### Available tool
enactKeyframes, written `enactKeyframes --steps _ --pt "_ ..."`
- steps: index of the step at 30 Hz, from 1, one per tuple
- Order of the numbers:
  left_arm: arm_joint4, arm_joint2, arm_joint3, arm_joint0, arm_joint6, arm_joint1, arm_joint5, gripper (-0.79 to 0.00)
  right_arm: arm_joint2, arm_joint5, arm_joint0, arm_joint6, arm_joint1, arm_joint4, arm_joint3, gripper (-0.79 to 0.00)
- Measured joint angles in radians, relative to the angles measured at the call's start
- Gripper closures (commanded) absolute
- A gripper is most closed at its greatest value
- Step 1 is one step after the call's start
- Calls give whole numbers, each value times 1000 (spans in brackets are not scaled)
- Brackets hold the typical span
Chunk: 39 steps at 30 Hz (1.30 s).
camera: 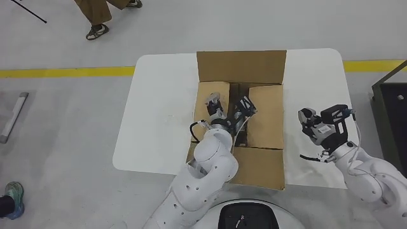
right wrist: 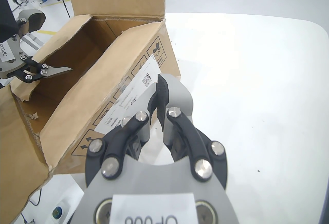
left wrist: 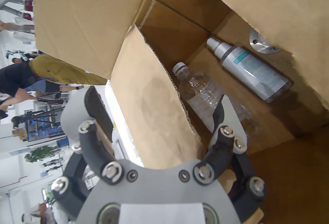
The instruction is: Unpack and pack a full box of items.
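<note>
Grey, yellow-lined floor (camera: 63, 133) surrounds the white rounded table (camera: 159, 102) bearing an open brown cardboard box (camera: 241, 67). The left gripper (left wrist: 156, 96) gapes astride its side flap (left wrist: 154, 122). The right gripper (right wrist: 160, 89) is pinched empty beside it. Inside the box, a silver metal disc (left wrist: 259, 44) is half hidden.

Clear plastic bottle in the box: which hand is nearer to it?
Left. The left hand straddles a box flap, right by the bottle; the right hand is outside the box, over the table.
</note>
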Motion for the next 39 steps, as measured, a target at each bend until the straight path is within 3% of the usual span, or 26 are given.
enactKeyframes --steps 1,2,4,5,6,13,22,30,35,37,38,39 --pt "13 2 4 -2 -4 -1 -5 -533 1 -1 -1 1 -1 -1 0 0" --pt "31 4 6 -4 -7 -2 -10 -354 3 -2 -1 1 -2 -2 -1 0" --pt "50 3 2 1 -14 -4 -15 -222 5 -4 -2 3 -5 -3 -1 0" --pt "57 1 1 3 -19 -5 -18 -65 6 -4 -3 4 -6 -4 -1 0" --pt "65 -1 -3 5 -21 -6 -20 0 7 -5 -3 5 -8 -5 -1 0" --pt "65 -22 -23 25 -11 -14 -17 0 9 -6 -2 8 -17 -10 -6 0" --pt "-31 -77 -105 55 -2 -31 55 0 57 -17 -5 -13 -29 77 -33 0" --pt "-172 -131 -187 79 -16 -48 138 0 99 -136 -1 66 -32 202 -81 0" --pt "-298 -179 -245 106 -28 -57 202 0 93 -201 14 142 -33 199 -73 0" --pt "-333 -198 -264 116 -37 -59 212 -382 86 -218 22 172 -33 186 -60 0" --pt "-349 -206 -272 120 -40 -59 215 -785 82 -221 25 181 -34 181 -55 0" --pt "-371 -217 -281 125 -41 -60 215 -785 78 -223 29 190 -35 177 -48 0"
